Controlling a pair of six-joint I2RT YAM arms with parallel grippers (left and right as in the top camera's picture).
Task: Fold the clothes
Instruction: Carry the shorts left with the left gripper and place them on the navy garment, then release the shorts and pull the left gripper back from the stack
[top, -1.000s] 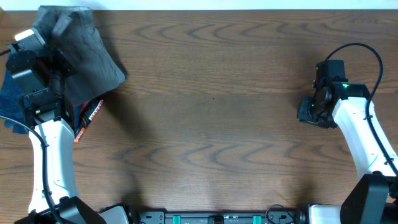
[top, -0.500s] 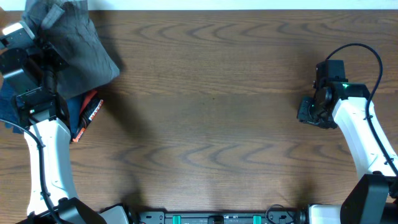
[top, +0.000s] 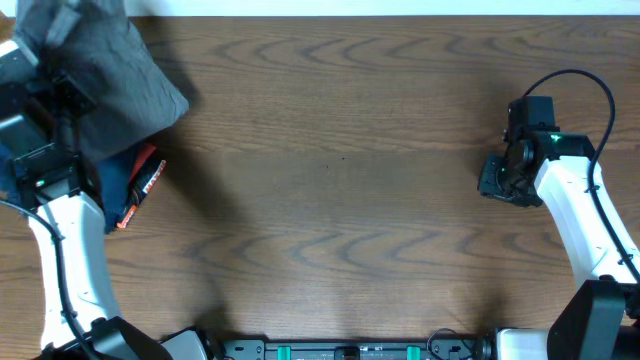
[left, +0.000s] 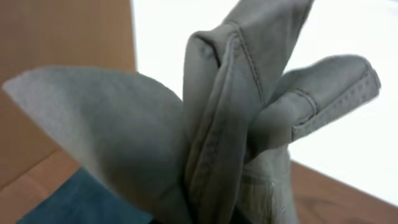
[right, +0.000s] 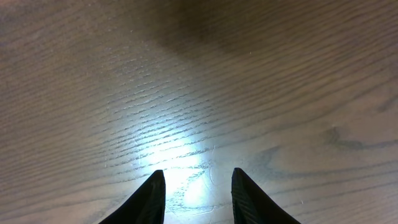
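And the left arm has swung further out to the far left corner, taking the shorts (top: 115, 80) with it. More of the navy garment (top: 118, 190) beneath shows now than a second ago. The shorts hang as a soft grey bundle, matte cotton, draped in a rough cone over the arm, the lower edge trailing over the navy cloth. Up close in the left wrist view the fabric (left: 211, 124) is pinched into tall upright folds, stitched seams running along the edges, one rounded hem curling off to the right. The left gripper is buried in that bunch, clenched tight on the shorts, its fingers out of sight. The navy garment lies flat on the worktop (top: 340, 200), a narrow orange tag (top: 148, 180) with pale lettering poking out at its right side. Over on the other side, the right gripper (right: 199, 174) hovers low over bare wood grain, dark pointed fingers parted, grasping nothing, glare pooling on the brown surface between them.
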